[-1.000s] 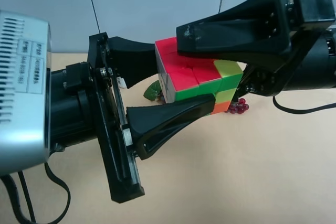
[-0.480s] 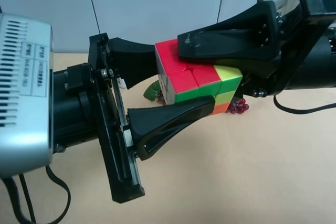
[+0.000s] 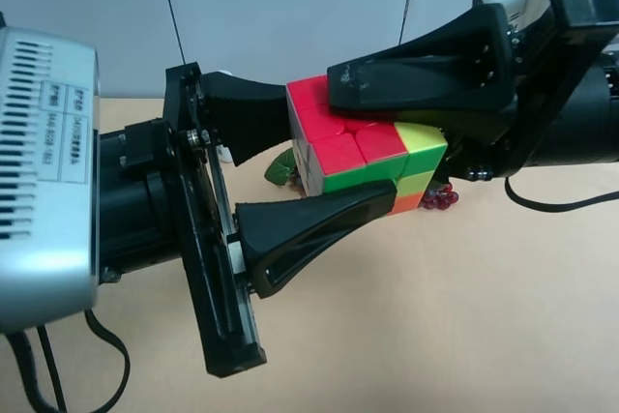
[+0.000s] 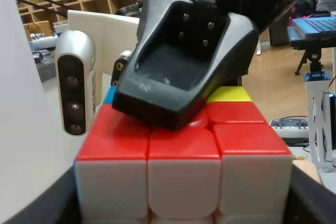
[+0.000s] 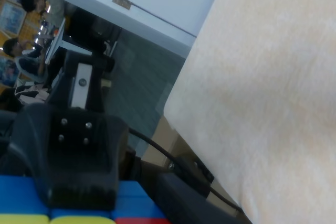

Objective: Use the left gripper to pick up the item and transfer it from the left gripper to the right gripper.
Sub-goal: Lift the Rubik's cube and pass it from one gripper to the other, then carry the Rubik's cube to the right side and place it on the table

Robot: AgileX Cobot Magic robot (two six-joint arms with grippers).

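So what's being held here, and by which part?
The puzzle cube, by both: left gripper clamps two opposite sides, right gripper presses a finger on its red top.

Nothing can be read for certain: the white label point(image 3: 60, 132) on the left gripper point(image 3: 341, 150)'s grey vented housing point(image 3: 44, 239) carries rows of small dark print set sideways, too blurred to make out, and the small brown plate point(image 5: 122, 2) on the far wall is likewise illegible.

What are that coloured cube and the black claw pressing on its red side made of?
The cube looks like smooth, glossy plastic: its tiles show soft highlights and rounded edges. The right end effector has fingers that look like matte black moulded plastic, scuffed pale at the tip, with recessed screws.
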